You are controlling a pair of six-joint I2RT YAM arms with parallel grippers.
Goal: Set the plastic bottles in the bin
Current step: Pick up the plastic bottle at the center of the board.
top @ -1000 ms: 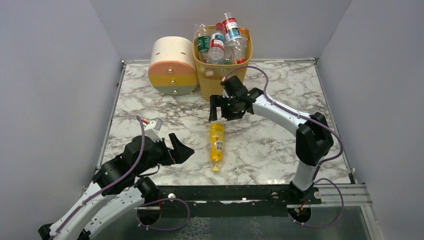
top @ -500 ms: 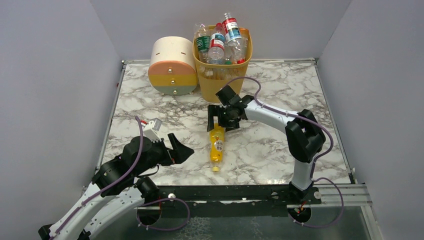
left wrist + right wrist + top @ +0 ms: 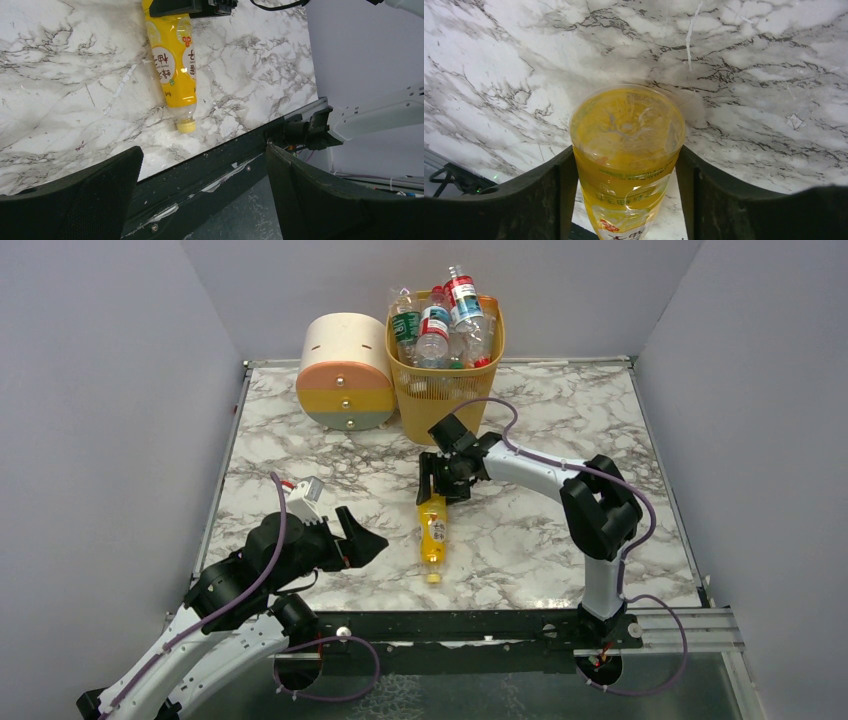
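Note:
A yellow plastic bottle (image 3: 433, 530) lies on the marble table, cap toward the near edge; the left wrist view shows this bottle (image 3: 172, 55) too. My right gripper (image 3: 437, 490) is down at its far, bottom end, and its fingers (image 3: 566, 175) press against both sides of the bottle (image 3: 626, 145). The yellow-orange bin (image 3: 440, 400) stands at the back, heaped with several clear bottles (image 3: 435, 325) that rise above its rim. My left gripper (image 3: 365, 540) hovers open near the front left, left of the yellow bottle, with nothing between its fingers (image 3: 202, 152).
A round cream, orange and green drawer unit (image 3: 345, 375) stands just left of the bin. The black front rail of the table (image 3: 200, 160) runs under my left gripper. Grey walls close in the table on three sides.
My right gripper came forward and down from beside the bin to the yellow bottle's far end and closed its fingers onto it. The left arm stayed still.

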